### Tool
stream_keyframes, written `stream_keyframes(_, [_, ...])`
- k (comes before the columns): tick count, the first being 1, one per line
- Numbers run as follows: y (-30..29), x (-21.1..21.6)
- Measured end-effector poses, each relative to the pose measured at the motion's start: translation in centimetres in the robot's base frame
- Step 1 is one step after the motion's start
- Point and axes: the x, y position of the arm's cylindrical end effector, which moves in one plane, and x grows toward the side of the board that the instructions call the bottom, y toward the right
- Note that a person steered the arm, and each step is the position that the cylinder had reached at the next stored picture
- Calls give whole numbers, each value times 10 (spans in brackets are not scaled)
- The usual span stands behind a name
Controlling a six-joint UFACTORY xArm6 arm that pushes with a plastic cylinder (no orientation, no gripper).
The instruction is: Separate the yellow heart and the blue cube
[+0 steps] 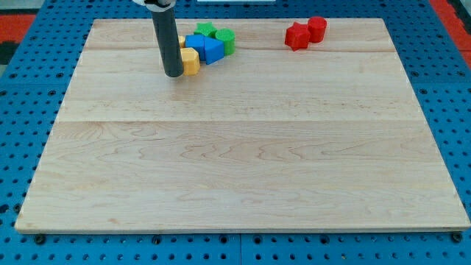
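Note:
The yellow heart (pixel 191 62) lies near the view's top left of the wooden board (pixel 243 169), touching a blue block (pixel 213 51) on its right. A blue cube (pixel 195 43) sits just right of the heart, in the same cluster. The yellow heart (pixel 182 41) peeks out behind the rod. My tip (pixel 174 74) rests on the board right against the yellow hexagonal block's left side; the dark rod rises from there and hides part of the cluster.
A green star-like block (pixel 205 30) and a green cylinder (pixel 225 40) sit at the cluster's top right. A red star-like block (pixel 297 35) and a red cylinder (pixel 316 28) stand together at the view's top right. Blue pegboard surrounds the board.

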Motion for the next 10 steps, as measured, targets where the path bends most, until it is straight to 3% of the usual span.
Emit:
stream_keyframes(1, [0,1])
stream_keyframes(2, [-3,28])
stream_keyframes(3, [-35,47])
stream_keyframes(4, [-88,42])
stream_keyframes(5, [-134,7])
stream_keyframes(7, [-95,-74])
stream_keyframes(9, [-76,-83])
stream_keyframes(10, [-12,-59])
